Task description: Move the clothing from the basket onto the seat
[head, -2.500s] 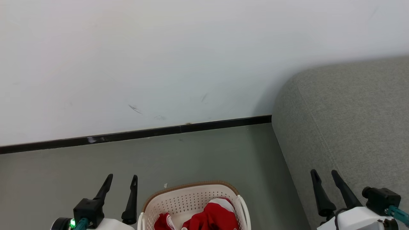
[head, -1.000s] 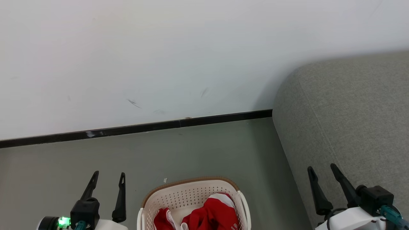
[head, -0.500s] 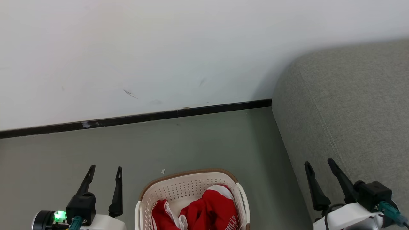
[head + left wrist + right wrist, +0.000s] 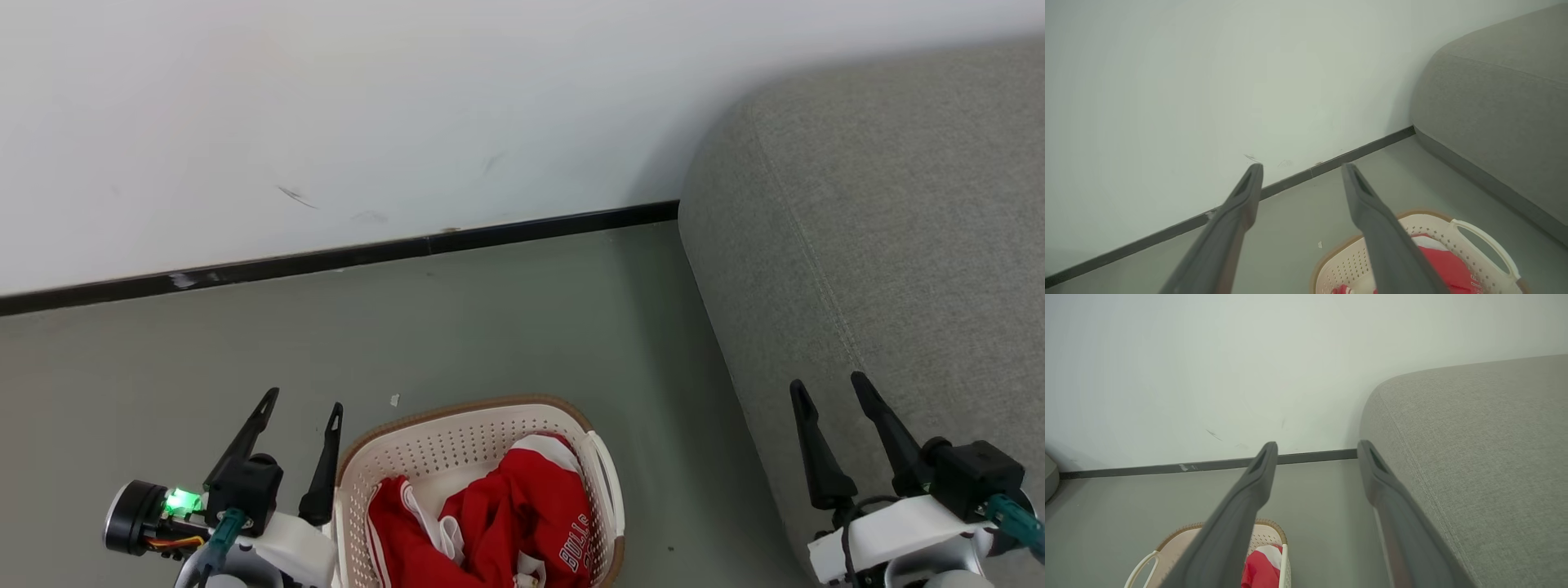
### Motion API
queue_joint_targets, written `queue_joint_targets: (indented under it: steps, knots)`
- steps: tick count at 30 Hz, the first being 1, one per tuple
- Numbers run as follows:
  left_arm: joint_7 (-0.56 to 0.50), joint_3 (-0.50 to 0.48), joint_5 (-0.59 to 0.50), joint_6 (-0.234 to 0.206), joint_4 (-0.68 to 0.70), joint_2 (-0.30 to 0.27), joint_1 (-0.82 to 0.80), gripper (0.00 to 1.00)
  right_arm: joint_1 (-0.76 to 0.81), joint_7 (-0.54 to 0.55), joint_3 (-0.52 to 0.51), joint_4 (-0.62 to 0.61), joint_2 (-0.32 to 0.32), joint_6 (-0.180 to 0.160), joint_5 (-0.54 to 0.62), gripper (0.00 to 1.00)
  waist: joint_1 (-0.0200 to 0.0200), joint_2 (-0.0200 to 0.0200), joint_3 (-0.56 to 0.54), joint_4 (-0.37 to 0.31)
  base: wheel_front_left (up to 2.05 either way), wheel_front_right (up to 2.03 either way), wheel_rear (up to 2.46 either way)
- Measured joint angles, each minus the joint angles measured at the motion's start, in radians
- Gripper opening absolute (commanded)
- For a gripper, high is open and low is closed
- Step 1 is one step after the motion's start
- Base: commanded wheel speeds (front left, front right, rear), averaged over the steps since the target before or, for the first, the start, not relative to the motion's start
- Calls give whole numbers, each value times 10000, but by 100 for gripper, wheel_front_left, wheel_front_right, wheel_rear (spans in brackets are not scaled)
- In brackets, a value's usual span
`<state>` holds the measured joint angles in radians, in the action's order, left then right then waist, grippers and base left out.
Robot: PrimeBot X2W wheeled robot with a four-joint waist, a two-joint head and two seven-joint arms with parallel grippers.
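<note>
In the basket (image 4: 465, 403): all of the red clothing (image 4: 506, 510), soft and floppy, so sagging into a crumpled heap. Nothing red on the seat (image 4: 898, 245) yet, so none of the job done, judging from this.

Just left of the basket, close to its rim: the left gripper (image 4: 304, 399), fingers spread wide, holding nothing. Right of the basket, well apart from it and in front of the seat: the right gripper (image 4: 826, 380), fingers spread wide too, holding nothing. Probably kept wide to fit around a fat bunch of cloth. Aimed past the basket toward the wall (image 4: 408, 98), not down into it, so a dip down needed before any grab.

Right of the basket, big and grey: the seat, near enough for a short carry. Behind the basket: bare floor (image 4: 490, 327), a dark strip (image 4: 490, 233), then the white wall.

Writing: white letters (image 4: 575, 543) on the red cloth at the right side of the basket, turned sideways, reading "BULLS". More white marks under them, too cut off to read.
</note>
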<state>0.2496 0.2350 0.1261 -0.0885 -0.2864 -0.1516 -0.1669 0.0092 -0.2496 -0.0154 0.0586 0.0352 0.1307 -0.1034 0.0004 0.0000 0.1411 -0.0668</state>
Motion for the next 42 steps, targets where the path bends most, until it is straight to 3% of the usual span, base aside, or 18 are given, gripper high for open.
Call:
queue_joint_targets:
  steps: [19,42]
  knots:
    - [-286,1528,-1129,924,-2508,-121,-1146,100,-616,-13,-1103,-1152,-2,0,-127,100,-1,0,1860,-897,0,0,0]
    - [-190,2516,-1992,1267,-3883,-104,-1799,100,-2095,-13,-1175,-1519,-6,0,-732,100,-1,0,4077,-1967,0,0,0]
